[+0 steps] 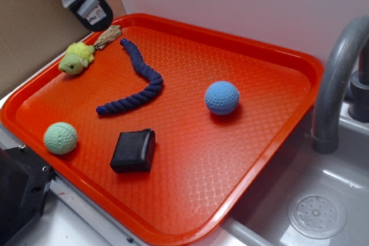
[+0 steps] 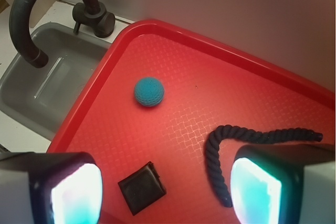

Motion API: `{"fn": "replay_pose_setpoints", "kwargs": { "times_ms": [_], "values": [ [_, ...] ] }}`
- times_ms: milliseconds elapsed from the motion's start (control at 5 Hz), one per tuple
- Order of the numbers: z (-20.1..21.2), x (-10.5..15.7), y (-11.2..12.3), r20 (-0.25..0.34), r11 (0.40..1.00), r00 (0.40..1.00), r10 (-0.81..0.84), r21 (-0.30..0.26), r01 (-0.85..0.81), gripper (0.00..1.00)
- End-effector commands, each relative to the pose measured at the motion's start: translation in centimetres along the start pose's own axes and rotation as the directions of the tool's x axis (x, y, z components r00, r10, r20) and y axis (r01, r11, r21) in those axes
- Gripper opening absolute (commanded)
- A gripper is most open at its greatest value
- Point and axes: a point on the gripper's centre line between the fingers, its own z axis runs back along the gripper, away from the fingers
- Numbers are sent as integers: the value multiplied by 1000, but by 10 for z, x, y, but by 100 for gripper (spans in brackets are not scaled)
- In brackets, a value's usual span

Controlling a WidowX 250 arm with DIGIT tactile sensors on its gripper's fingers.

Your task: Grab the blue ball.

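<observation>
The blue ball [image 1: 222, 97] is light blue with a dimpled surface and rests right of centre on the red tray [image 1: 271, 56]. In the wrist view the blue ball [image 2: 148, 91] lies far ahead on the tray [image 2: 173, 40], well clear of the gripper. My gripper [image 1: 86, 4] hangs high above the tray's far left corner, near the cardboard wall. In the wrist view the gripper [image 2: 165, 192] is open and empty, its two fingers spread wide at the bottom corners.
A dark navy rope [image 1: 135, 79] [image 2: 220, 150], a black square pad [image 1: 134, 150] [image 2: 143, 187], a mint-green ball [image 1: 60, 137] and a yellow-green plush toy [image 1: 76, 57] lie on the tray. A grey sink [image 1: 323, 200] with a curved faucet [image 1: 337, 73] [image 2: 31, 9] stands beside the tray.
</observation>
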Motion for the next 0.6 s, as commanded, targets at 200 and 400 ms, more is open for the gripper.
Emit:
{"fn": "replay_pose_setpoints", "kwargs": {
  "times_ms": [200,400],
  "values": [
    [-117,33,-51,-51,982,981,-186,-14,186,100],
    [-135,38,-38,-85,990,986,-142,-15,142,100]
  ]
}}
